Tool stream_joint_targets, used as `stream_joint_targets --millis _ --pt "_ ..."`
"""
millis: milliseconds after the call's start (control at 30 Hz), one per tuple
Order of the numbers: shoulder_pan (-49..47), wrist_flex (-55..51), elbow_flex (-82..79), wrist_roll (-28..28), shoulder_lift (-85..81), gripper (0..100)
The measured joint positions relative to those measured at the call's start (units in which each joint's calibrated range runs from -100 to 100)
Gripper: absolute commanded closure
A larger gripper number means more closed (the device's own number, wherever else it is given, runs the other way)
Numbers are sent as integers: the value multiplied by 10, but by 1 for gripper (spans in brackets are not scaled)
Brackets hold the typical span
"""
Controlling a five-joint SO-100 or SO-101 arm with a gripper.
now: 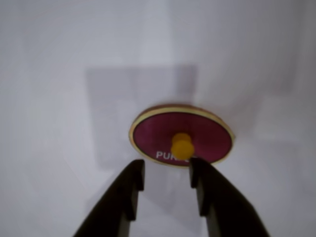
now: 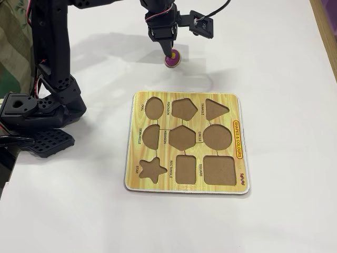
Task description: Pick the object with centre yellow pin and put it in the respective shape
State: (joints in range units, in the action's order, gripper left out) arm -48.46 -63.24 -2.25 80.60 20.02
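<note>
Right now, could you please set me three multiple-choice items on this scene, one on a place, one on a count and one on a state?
1. Where in the fixed view is the purple oval piece?
A. above the puzzle board, on the bare table
B. inside the star cutout
C. below the board

2. How many cutouts does the board show?
A. six
B. nine
C. twelve

3. How does the tool stand in the wrist view?
A. shut on the yellow knob
B. open, the fingers apart, the knob just beyond the gap
C. out of view

Answers:
1 A, the piece lies on white table past the board's top edge.
2 B, three rows of three.
3 B, a clear gap shows between the two dark fingers.
</note>
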Motion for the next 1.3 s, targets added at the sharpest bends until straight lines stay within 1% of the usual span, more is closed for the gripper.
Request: stream_joint_targets --millis 700,900,1300 --pt "10 1 0 0 0 89" --pt "10 48 0 0 13 89" --pt "19 49 0 0 25 89"
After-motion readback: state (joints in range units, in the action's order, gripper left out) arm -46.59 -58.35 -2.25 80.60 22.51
